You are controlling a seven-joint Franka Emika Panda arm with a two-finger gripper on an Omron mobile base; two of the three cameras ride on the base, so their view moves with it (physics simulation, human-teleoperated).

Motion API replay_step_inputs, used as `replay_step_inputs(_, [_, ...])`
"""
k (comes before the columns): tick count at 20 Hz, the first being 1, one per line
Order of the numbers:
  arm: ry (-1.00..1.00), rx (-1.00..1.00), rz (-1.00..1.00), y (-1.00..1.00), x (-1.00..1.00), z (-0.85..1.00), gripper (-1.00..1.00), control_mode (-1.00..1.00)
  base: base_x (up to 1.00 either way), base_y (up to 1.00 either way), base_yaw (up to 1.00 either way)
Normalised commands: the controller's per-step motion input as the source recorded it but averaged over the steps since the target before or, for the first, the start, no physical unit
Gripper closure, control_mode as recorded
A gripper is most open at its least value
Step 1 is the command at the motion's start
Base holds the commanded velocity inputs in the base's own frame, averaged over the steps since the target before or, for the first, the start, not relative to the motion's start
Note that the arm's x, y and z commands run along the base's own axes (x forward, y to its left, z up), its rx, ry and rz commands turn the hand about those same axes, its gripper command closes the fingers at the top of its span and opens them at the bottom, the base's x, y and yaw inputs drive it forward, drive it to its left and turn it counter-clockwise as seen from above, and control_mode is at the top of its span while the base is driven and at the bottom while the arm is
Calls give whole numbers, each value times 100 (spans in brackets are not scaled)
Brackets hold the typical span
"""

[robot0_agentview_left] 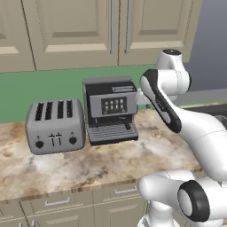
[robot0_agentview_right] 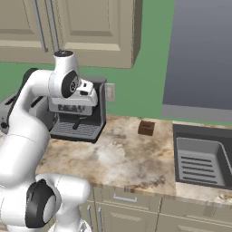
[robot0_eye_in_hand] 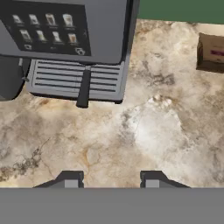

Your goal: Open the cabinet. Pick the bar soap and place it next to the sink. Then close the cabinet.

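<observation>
- Cabinet (robot0_agentview_left: 111, 31) above the coffee machine (robot0_agentview_left: 111, 111) is shut; soap unseen, presumably inside.
- End effector (robot0_eye_in_hand: 109, 177) empty, fingers apart, over the surface (robot0_eye_in_hand: 144, 131).
- Risk: the arm's elbow clipping the coffee machine while reaching up for the handle.

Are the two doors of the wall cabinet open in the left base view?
No, both doors of the cabinet are shut flat, their silver bar handles side by side at the middle seam.
</observation>
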Motion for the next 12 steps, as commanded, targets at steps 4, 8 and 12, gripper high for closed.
replay_step_inputs(4, [2,0,-19,-57,-24,-4,-100,-100,0,0,0])
replay_step_inputs(8, [-1,0,-7,-15,-9,0,-100,-100,0,0,0])
replay_step_inputs(12, [-4,0,3,2,-25,0,-100,-100,0,0,0])
